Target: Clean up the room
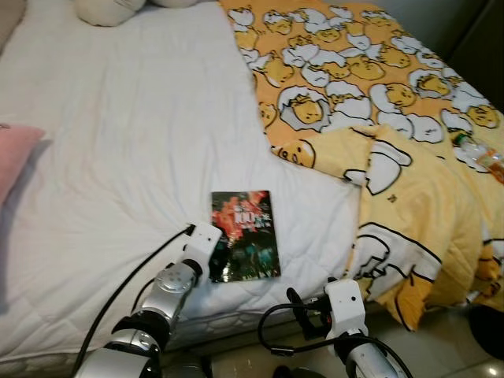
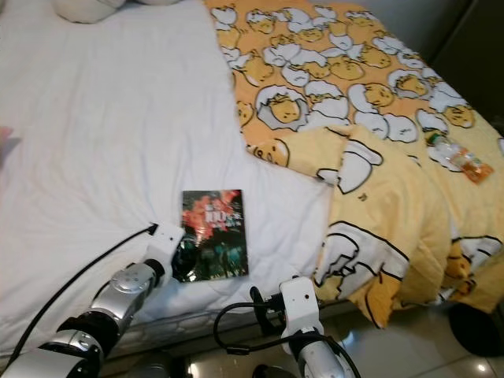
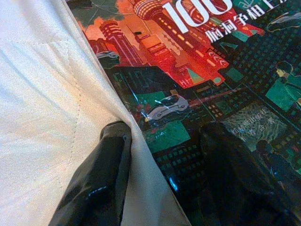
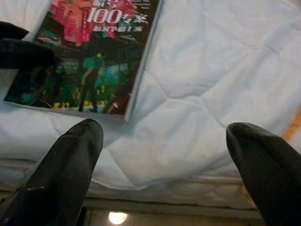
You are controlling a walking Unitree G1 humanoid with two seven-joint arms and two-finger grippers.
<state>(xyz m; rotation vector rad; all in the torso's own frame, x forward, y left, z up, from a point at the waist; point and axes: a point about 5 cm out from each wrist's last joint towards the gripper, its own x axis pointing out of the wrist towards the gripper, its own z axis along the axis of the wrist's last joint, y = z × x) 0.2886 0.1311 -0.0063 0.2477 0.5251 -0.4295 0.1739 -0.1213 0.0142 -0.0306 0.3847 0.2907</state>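
left gripper [image 3: 162, 155] jaws straddle book [image 1: 245, 235] edge on bed [image 1: 118, 157].

Silver arms, white wrist blocks, black cables, glossy black jaws.

White bed [image 1: 118, 157] lies open around the book [image 1: 246, 235]; the blanket [image 1: 378, 118] crowds its right edge.

Bed [image 1: 118, 157]: white quilted cover, under and beyond the left end effector [image 3: 164, 141].
Blanket [image 1: 354, 71]: yellow, cartoon-egg print, beyond and right of the right end effector [image 4: 164, 136]; one edge hangs over the bedside.
Pink cushion [image 1: 12, 157]: well left of the left end effector.
Cream soft object [image 1: 106, 9]: far beyond both end effectors.
Floor [image 1: 449, 354]: glossy, below the right end effector.
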